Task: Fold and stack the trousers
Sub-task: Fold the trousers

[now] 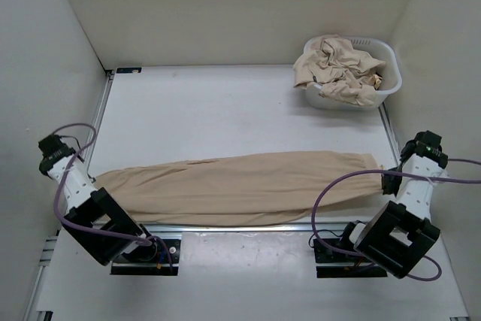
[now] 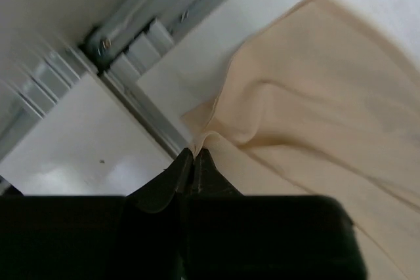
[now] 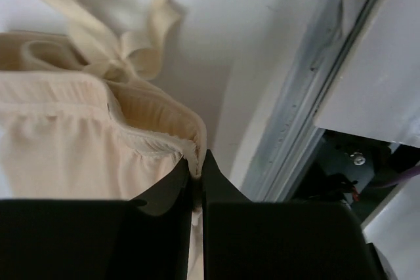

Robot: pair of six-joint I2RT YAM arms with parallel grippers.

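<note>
The worktop [image 1: 225,110] carries one pair of trousers [image 1: 248,186], stretched to full length along its near edge, from the left arm's side to the right arm's. The pair lies flat and narrow, seemingly with one leg over the other, and shows only soft lengthwise wrinkles. At the far right corner stands a white basket [image 1: 392,73], and in it sits a crumpled heap [image 1: 338,69] of the same beige cloth, probably more pairs waiting their turn.

The right hand [image 3: 199,159] is clenched on the waistband at the right end, with a fold of its edge pinched between its fingers. The drawstring [image 3: 118,50] trails loose on the worktop just beyond. The left hand [image 2: 193,155] is clenched on a corner of the thin fabric at the opposite end, beside the metal rail [image 2: 131,90] at the worktop's edge.

By my reading the task is at an early stage. One pair is laid out and held at both ends, ready for a crosswise fold, but no such fold is yet made. No folded stack shows anywhere on the worktop, and the basket's contents appear untouched.
</note>
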